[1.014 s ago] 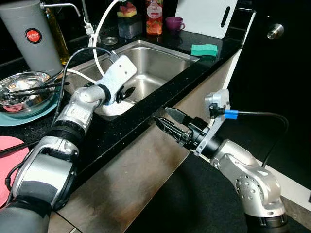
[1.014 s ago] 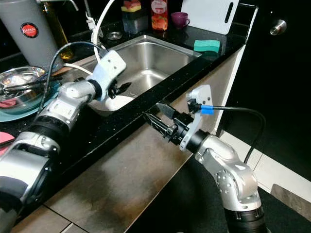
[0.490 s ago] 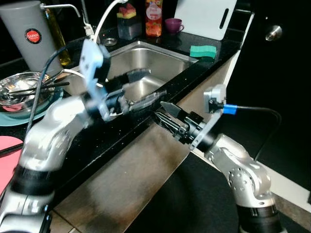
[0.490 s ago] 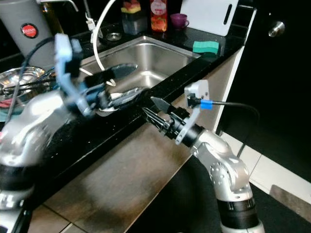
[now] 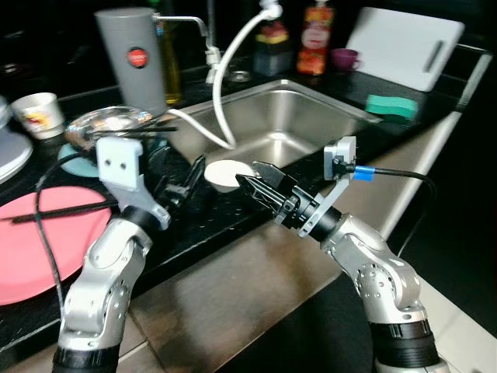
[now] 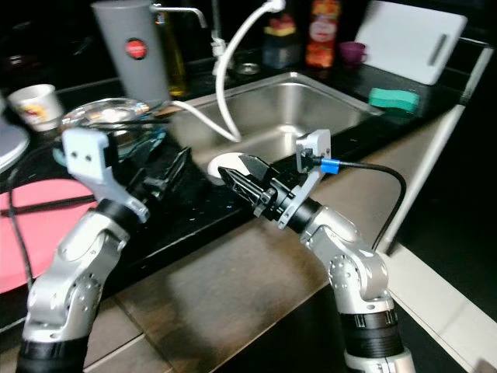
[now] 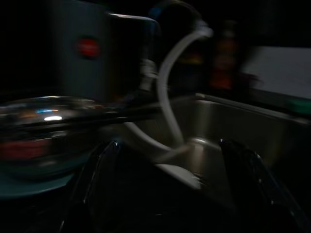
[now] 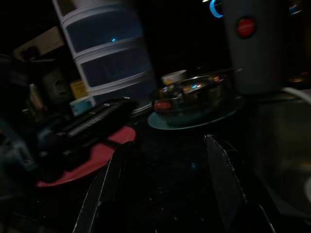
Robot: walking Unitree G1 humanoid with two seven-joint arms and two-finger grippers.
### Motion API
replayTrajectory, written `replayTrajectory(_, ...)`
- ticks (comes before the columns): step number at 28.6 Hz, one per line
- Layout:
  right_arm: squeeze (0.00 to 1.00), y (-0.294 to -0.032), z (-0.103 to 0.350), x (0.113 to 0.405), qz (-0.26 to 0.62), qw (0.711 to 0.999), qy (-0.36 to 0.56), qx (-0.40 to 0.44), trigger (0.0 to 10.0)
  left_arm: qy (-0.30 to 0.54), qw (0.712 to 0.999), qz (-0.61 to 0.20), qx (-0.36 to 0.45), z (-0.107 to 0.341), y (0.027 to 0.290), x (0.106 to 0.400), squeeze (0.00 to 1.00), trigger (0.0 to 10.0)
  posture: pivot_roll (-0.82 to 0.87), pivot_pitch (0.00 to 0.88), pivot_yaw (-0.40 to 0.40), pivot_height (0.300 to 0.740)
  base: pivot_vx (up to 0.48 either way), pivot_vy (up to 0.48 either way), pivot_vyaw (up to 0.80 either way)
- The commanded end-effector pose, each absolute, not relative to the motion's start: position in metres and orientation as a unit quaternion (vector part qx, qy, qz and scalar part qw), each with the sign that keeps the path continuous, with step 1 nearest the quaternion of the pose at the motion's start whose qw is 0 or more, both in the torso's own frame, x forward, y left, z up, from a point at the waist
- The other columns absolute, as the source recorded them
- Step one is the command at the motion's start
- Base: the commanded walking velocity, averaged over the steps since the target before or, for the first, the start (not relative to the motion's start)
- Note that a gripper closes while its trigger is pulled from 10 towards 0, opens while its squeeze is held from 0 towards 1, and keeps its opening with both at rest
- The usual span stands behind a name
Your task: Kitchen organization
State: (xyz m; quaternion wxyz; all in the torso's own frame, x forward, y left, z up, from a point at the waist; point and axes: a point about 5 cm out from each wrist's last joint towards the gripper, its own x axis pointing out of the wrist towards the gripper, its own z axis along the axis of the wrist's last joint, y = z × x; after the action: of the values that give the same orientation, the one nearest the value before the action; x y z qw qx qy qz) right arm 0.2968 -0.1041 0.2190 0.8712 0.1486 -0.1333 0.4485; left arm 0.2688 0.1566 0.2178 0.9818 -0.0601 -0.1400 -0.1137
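Presently, the black counter point(image 5: 194, 221) runs across the scene, with the stainless steel sink point(image 5: 311, 128) set into it. A white cutting board point(image 5: 408, 47) leans at the far right end, and a green sponge point(image 5: 390, 106) lies on the counter edge just in front of it. A tall grey canister point(image 5: 132, 58) with a red round label stands behind the sink's left corner. A white hose point(image 5: 229, 85) curves from the tap down into the basin. A red plate point(image 5: 31, 249) lies on the counter at the left, with a dark chopstick point(image 5: 54, 211) across it. A steel bowl point(image 5: 109, 124) sits on a teal plate point(image 5: 74, 159), dark sticks resting across the bowl. A paper cup point(image 5: 37, 114) stands farther left. A small purple cup point(image 5: 342, 57) and a red-labelled bottle point(image 5: 314, 35) stand behind the sink.

The small white bowl point(image 5: 227, 174) rests at the sink's near left corner; whether it sits on the rim or just inside the basin cannot be told.

The left gripper point(image 5: 182, 186) hovers over the counter just left of that bowl, fingers spread and empty. The right gripper point(image 5: 256, 180) is just beside the bowl on its right, fingers parted, grasping nothing.
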Motion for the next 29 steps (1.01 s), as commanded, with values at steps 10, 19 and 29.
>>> replayTrajectory(10, 0.00, -0.094, 0.217, 0.310, 0.453, 0.871, -0.141, 0.127, 10.0, -0.133, 0.990, -0.040, 0.034, 0.205, 0.148, 0.241, 0.00, 10.0, 0.21, 0.000, -0.025, 0.740, 0.000, 0.000, 0.77)
replayTrajectory(19, 0.00, -0.089, 0.214, 0.325, 0.434, 0.882, -0.139, 0.118, 10.0, -0.140, 0.989, 0.018, 0.053, 0.209, 0.165, 0.238, 0.00, 10.0, 0.23, 0.000, -0.037, 0.740, 0.000, 0.000, 0.77)
replayTrajectory(29, 0.00, -0.091, 0.214, 0.333, 0.414, 0.890, -0.147, 0.120, 10.0, -0.151, 0.986, 0.017, 0.063, 0.214, 0.164, 0.246, 0.00, 10.0, 0.23, 0.000, -0.033, 0.740, 0.000, 0.000, 0.77)
